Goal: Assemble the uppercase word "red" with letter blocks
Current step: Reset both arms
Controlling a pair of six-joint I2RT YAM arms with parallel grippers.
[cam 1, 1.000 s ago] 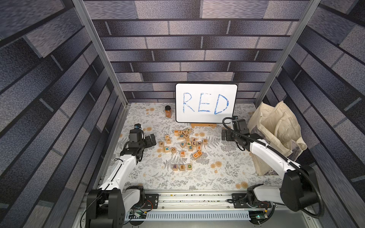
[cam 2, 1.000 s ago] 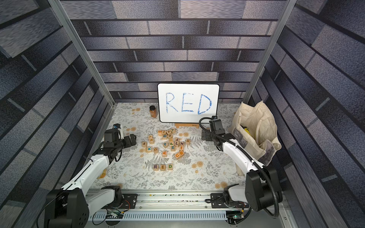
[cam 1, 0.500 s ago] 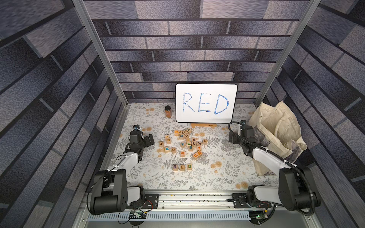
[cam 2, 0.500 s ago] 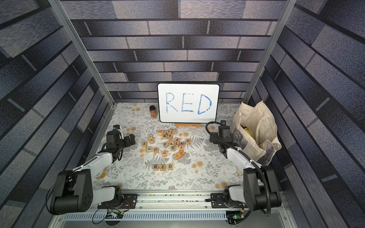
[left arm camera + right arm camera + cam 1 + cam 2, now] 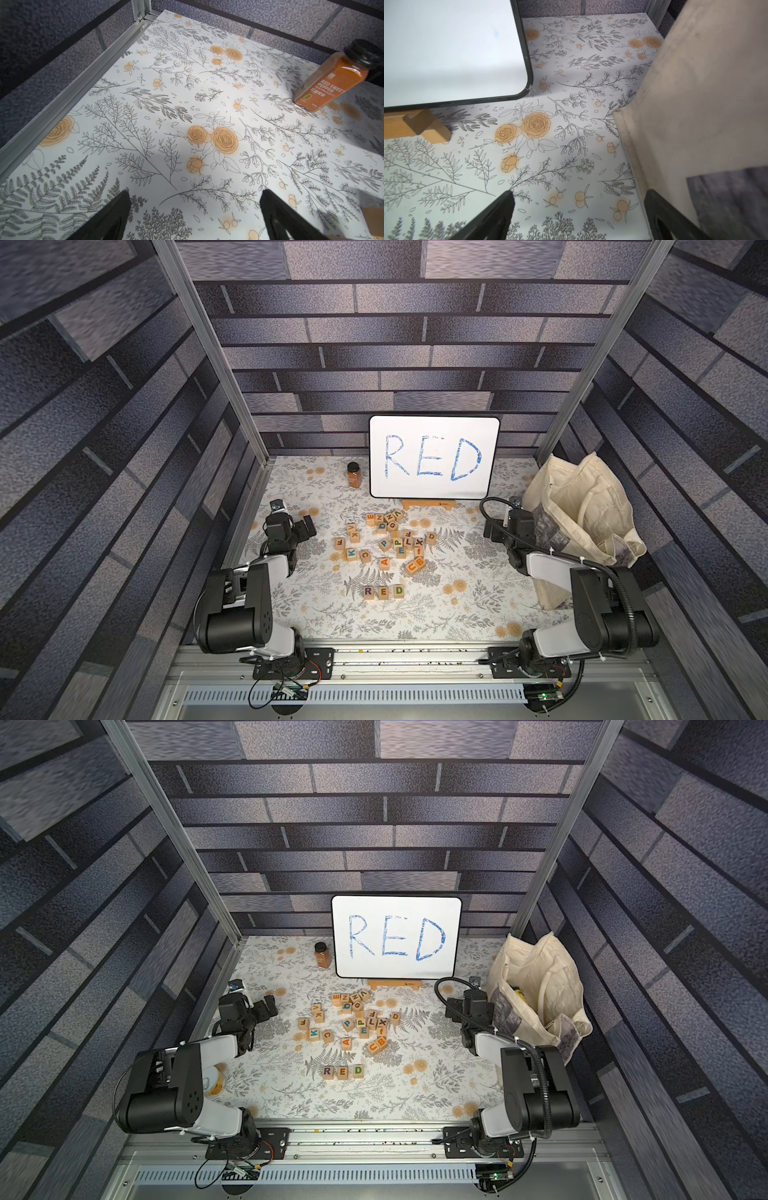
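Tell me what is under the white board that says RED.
A pale wooden stand sits directly under the white board, resting on the floral tabletop. Whatever lies behind the board, including the rest of the stand there, is covered.

I'm looking down from high up in both top views, facing the whiteboard (image 5: 434,456) across the whole desk (image 5: 457,614). Wrist cameras are sitting low: left toward the spice jar (image 5: 332,81) beside the whiteboard, right at its lower corner.
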